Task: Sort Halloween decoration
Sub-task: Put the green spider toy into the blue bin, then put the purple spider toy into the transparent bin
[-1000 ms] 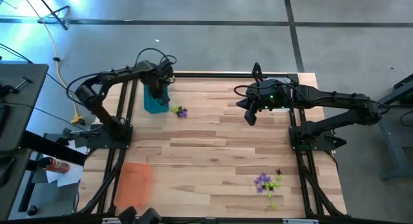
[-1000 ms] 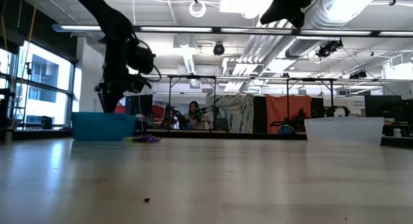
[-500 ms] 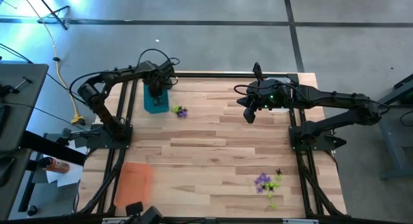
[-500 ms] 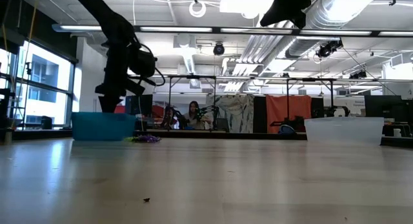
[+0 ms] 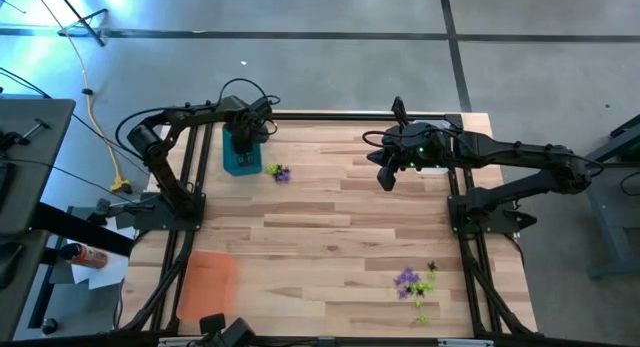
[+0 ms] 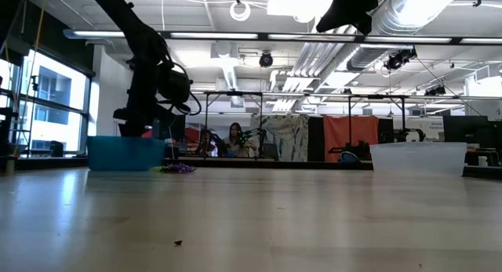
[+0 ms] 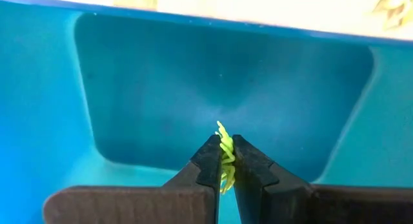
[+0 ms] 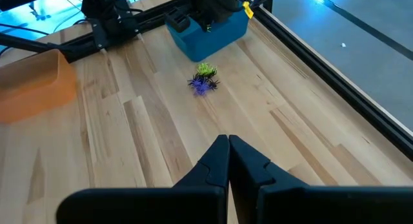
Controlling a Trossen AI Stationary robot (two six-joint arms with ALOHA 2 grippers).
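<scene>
Teal tray [image 5: 240,159] with lime green trinket [image 7: 226,150] inside; purple and green trinkets [image 5: 280,172] beside it; orange tray [image 5: 208,283]; pale striped wooden table [image 5: 330,237]; mixed purple-green-black pile [image 5: 417,282].

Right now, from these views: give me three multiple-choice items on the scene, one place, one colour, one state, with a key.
1. Where is the left gripper?
A. Over the teal rectangular plastic tray
B. Over the orange tray
C. Beside the trinket pile at the table's near right

2. What colour is the spiky trinket between the left gripper's fingers?
A. Purple
B. Lime green
C. Dark brown

3. How does the right gripper stand?
A. Shut on a purple trinket
B. Wide open
C. Shut, empty

Key: 1 A, the left gripper points into the teal rectangular plastic tray, seen from above and from its wrist. 2 B, a lime green spiky trinket sits pinched between the fingers. 3 C, the right gripper hangs above bare wood with its fingers together and nothing between them.
</scene>
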